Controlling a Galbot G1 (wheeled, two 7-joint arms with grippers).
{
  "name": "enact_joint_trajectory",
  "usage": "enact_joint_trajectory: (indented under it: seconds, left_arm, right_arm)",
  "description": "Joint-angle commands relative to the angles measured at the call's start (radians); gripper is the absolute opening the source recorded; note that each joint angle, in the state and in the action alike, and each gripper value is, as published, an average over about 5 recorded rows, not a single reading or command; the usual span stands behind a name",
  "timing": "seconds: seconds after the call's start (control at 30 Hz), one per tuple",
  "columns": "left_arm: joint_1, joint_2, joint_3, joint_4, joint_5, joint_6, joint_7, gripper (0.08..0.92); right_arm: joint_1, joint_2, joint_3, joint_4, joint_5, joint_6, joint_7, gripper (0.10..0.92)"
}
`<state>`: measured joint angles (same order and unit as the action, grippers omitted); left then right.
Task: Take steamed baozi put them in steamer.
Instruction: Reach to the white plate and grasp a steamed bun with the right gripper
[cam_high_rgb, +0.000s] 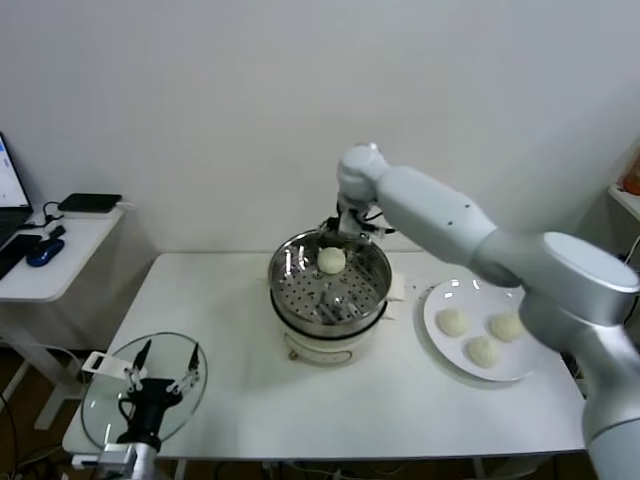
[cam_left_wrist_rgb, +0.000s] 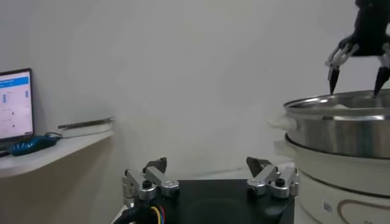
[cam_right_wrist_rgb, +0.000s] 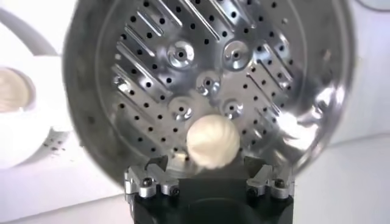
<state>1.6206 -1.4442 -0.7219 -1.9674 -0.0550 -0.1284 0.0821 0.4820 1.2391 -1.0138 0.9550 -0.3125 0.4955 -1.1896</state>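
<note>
The steamer (cam_high_rgb: 277, 278), a shiny perforated steel basket on a white pot base, stands mid-table. One baozi (cam_high_rgb: 331, 260) lies inside it toward the far side. My right gripper (cam_high_rgb: 352, 228) hovers just above the steamer's far rim, open and empty. In the right wrist view the baozi (cam_right_wrist_rgb: 212, 141) sits on the perforated bottom (cam_right_wrist_rgb: 152, 73) just beyond the open gripper (cam_right_wrist_rgb: 205, 163). Three more baozi (cam_high_rgb: 452, 321), (cam_high_rgb: 483, 350), (cam_high_rgb: 506, 326) rest on a white plate (cam_high_rgb: 440, 296) to the right. My left gripper (cam_high_rgb: 170, 350) is parked, open and empty, at the table's front left.
A round glass lid (cam_high_rgb: 105, 405) lies under the left gripper near the front-left corner. A side desk (cam_high_rgb: 50, 275) with a laptop and mouse stands to the left. In the left wrist view the steamer (cam_left_wrist_rgb: 341, 131) stands at the right with the right gripper (cam_left_wrist_rgb: 356, 73) above it.
</note>
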Motion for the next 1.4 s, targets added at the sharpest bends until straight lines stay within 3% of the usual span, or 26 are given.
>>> enact_joint_trajectory:
  seconds: [0.03,0.27,0.53,0.93,1.4]
  left_arm:
    - [0.003,0.003,0.008,-0.015,-0.001,-0.001,0.001,0.823]
    - [0.005,0.008,0.012,-0.025,-0.004,-0.003,0.002,0.823]
    - [0.006,0.006,0.016,-0.027,0.005,-0.003,0.006,0.823]
    - [0.016,-0.001,0.017,-0.019,0.007,-0.01,0.006,0.823]
    - [0.021,0.008,0.008,-0.008,0.0,-0.011,0.006,0.823]
  right_arm:
    - [0.246,-0.304,-0.309,0.156,0.638,-0.438,-0.036,0.823]
    - [0.189,-0.481,-0.326,0.155,0.737,-0.586,-0.023,0.823]
    - [-0.049,-0.568,-0.166,0.084,0.618,-0.615,-0.001,0.823]
    - [-0.38,-0.479,0.086,-0.013,0.396,-0.569,0.062,0.823]
    - [-0.467,-0.353,0.224,-0.203,0.263,-0.497,0.074,0.823]
